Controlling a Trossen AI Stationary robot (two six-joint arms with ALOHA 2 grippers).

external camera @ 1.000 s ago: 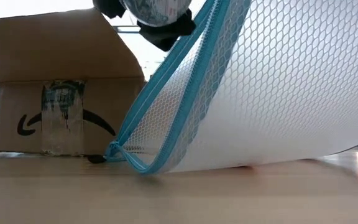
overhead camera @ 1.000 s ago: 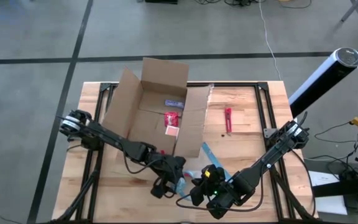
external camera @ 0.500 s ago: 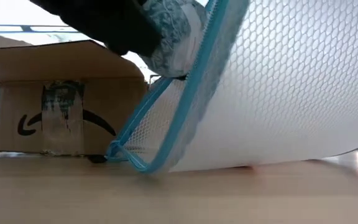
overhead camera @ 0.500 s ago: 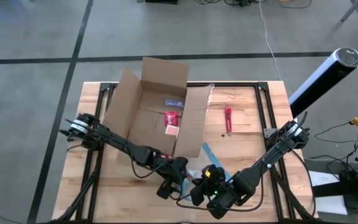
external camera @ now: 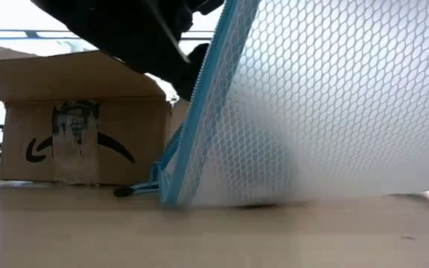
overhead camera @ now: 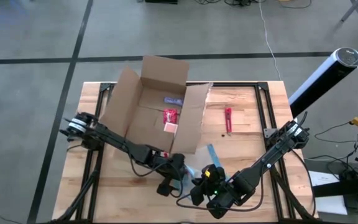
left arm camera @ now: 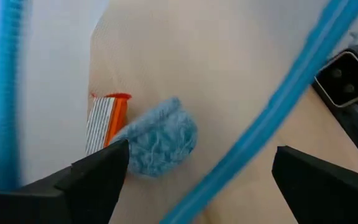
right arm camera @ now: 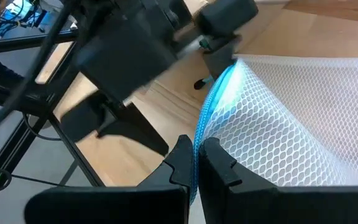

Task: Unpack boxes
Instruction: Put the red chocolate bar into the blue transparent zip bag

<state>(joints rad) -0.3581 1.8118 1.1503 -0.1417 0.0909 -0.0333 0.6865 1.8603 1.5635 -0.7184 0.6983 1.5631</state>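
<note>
A clear mesh pouch [external camera: 334, 112] with a blue zipper edge [overhead camera: 211, 152] stands on the table near its front edge, its lower edge on the wood. My right gripper [right arm camera: 196, 152] is shut on the blue edge. My left gripper [left arm camera: 201, 149] is open at the pouch's mouth, between the two blue edges. Past its fingers lie a blue knit thing [left arm camera: 160, 143] and an orange-striped item [left arm camera: 104, 124], apparently inside the pouch. Behind stands the open cardboard box [overhead camera: 160, 112], also in the low view [external camera: 80, 134], with red items [overhead camera: 168, 118] on its floor. My right gripper pinches the pouch's blue zipper edge [right arm camera: 199, 134] between its two fingers, coming from the table's near right side. The pouch hangs down steeply from the hold, with its bottom [external camera: 274, 199] on the table. Whether my left gripper touches the pouch, I cannot tell.
A small red tool [overhead camera: 228, 119] lies on the wood right of the box. A black cylinder [overhead camera: 325, 78] stands slanted off the table's right edge. The box's flaps [overhead camera: 191, 118] spread close to my left arm.
My left gripper has gone down and toward the pouch's mouth; the knit thing seen at it in the low view no longer shows there. The pouch's blue edge stands steeper now, and its lower corner has slid a little along the table.
</note>
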